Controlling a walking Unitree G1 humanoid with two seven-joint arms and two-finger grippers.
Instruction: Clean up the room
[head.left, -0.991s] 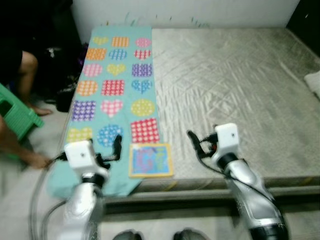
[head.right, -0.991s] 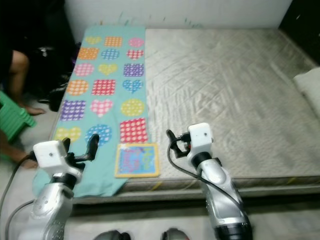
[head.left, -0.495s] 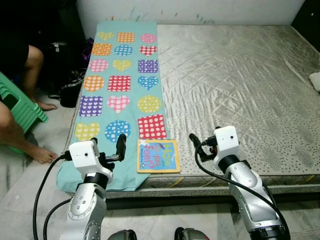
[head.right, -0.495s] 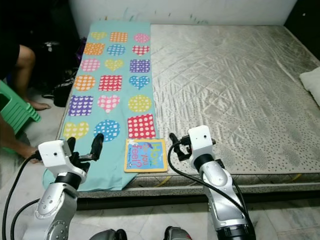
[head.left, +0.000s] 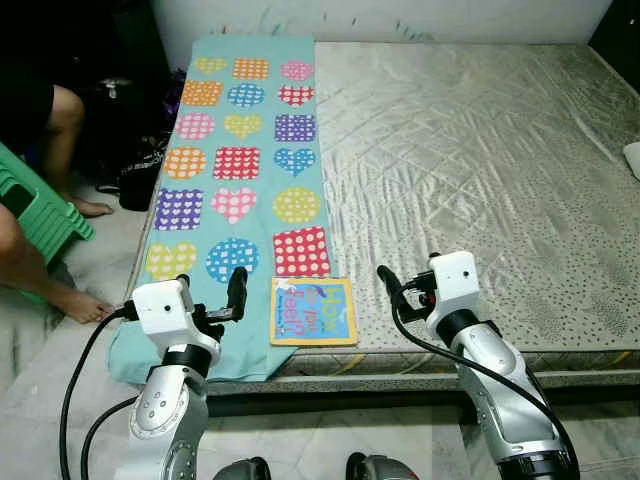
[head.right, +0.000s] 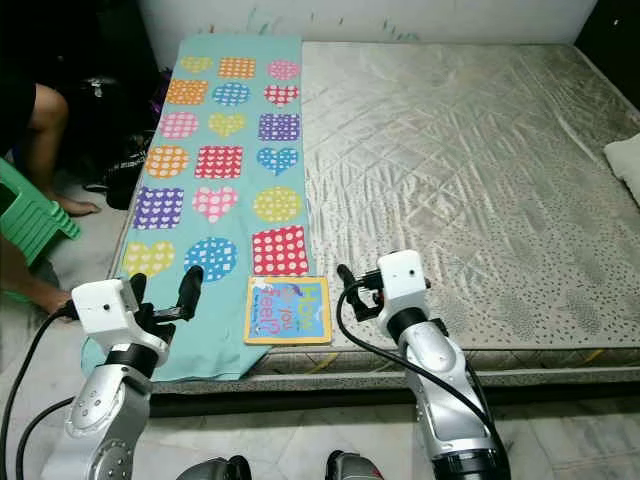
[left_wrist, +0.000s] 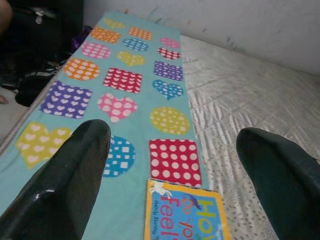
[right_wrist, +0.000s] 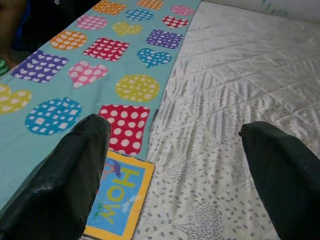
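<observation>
- The children's book (head.left: 313, 311) lies flat at the near edge of the bed (head.left: 480, 160), half on the turquoise blanket (head.left: 240, 150) with its dotted hearts and squares, half on the grey quilted mattress.
- Left end effector (head.left: 232, 297) hovers just beside the book's left side, fingers spread wide and holding nothing.
- Right end effector (head.left: 392, 291) hangs to the book's right, near it, also wide open and empty.
- Likely step: closing in on the book to pick it up.
- Doing it well probably means sliding one finger under the near edge, since a thin book lying flat on soft bedding gives little to pinch.
- A person's bare legs (head.left: 40, 200) and a green stool (head.left: 35, 215) sit off to the left, so keep the swing tight.
</observation>
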